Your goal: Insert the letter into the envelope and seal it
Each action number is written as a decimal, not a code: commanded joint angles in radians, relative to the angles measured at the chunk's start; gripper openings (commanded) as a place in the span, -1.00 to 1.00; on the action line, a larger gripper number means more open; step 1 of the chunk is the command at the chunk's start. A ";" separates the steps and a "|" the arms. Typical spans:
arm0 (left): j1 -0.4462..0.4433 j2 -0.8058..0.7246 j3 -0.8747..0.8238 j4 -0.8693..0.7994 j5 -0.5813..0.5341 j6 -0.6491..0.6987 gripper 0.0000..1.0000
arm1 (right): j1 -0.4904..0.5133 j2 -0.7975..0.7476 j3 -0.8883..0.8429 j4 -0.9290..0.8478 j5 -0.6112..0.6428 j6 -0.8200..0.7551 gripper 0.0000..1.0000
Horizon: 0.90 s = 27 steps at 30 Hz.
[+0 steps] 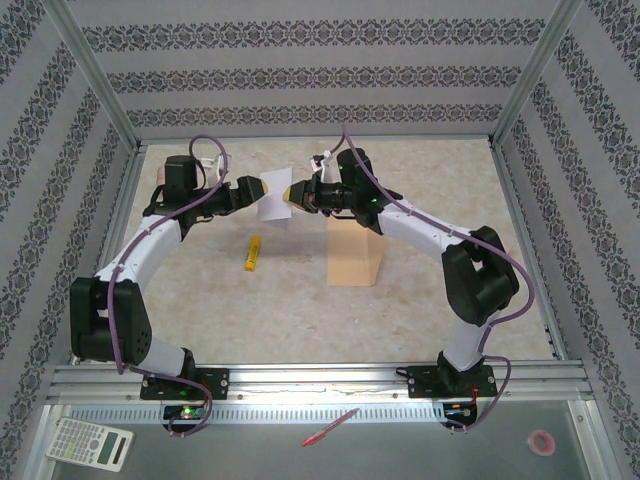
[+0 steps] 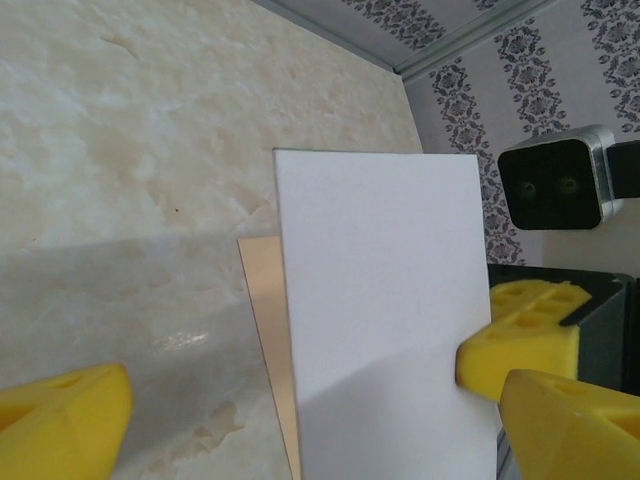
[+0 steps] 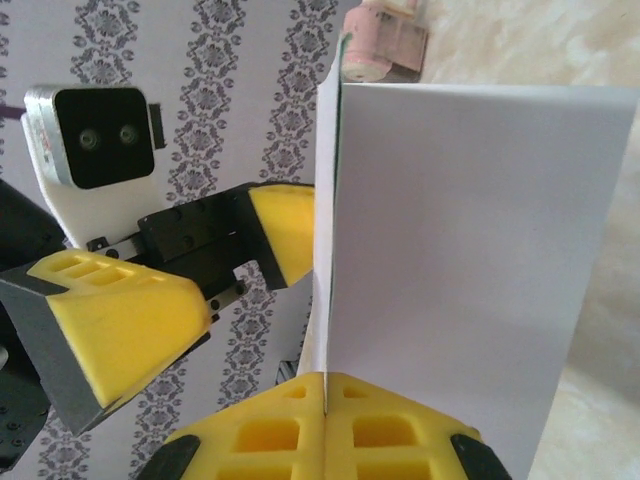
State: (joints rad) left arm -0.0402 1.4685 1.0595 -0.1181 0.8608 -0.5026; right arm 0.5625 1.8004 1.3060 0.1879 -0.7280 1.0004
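**Letter held in the air between both claws, envelope half hidden below**

On the near ledge lie a calculator (image 1: 90, 442) and a pink pen (image 1: 330, 427). Farther in, on the worktop (image 1: 200, 290), a yellow glue stick (image 1: 253, 253) lies apart from the envelope (image 1: 352, 250), which lies flat with its far end hidden under the right arm. From the left wrist it is a tan sliver (image 2: 265, 330) behind the sheet.

Beyond, above the worktop, the letter (image 1: 272, 197) (image 2: 380, 300) (image 3: 470, 250) hangs between the claws. The right claw (image 1: 293, 193) (image 3: 325, 385) is clamped on its edge. The left claw (image 1: 255, 190) (image 2: 310, 400) stands wide, the sheet between its fingers; whether a pad touches it cannot be told. The letter shows plain white, with a thin green line along one edge. A pink object (image 3: 380, 40) at the top is cut off and unclear.
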 commanded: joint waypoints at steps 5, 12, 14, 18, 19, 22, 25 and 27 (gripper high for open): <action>-0.015 0.012 -0.008 0.055 0.026 -0.007 0.84 | 0.023 0.033 0.053 0.053 -0.023 0.025 -1.00; -0.015 0.015 -0.016 0.089 0.045 -0.032 0.55 | 0.028 0.054 0.068 0.059 -0.026 0.035 -1.00; -0.015 0.016 -0.018 0.105 0.051 -0.044 0.43 | 0.028 0.057 0.070 0.059 -0.027 0.036 -1.00; -0.014 0.017 -0.020 0.128 0.063 -0.061 0.22 | 0.028 0.059 0.070 0.062 -0.025 0.036 -1.00; -0.015 0.017 -0.021 0.133 0.067 -0.064 0.19 | 0.028 0.059 0.070 0.063 -0.026 0.036 -1.00; -0.015 0.018 -0.025 0.148 0.075 -0.076 0.11 | 0.028 0.059 0.070 0.064 -0.027 0.036 -1.00; -0.014 0.017 -0.028 0.161 0.084 -0.086 -0.05 | 0.028 0.062 0.070 0.064 -0.027 0.037 -1.00; -0.015 0.016 -0.029 0.169 0.088 -0.095 -0.18 | 0.028 0.063 0.069 0.065 -0.027 0.038 -1.00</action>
State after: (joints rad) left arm -0.0460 1.4784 1.0378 -0.0093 0.9154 -0.5808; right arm 0.5808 1.8526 1.3472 0.2222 -0.7353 1.0267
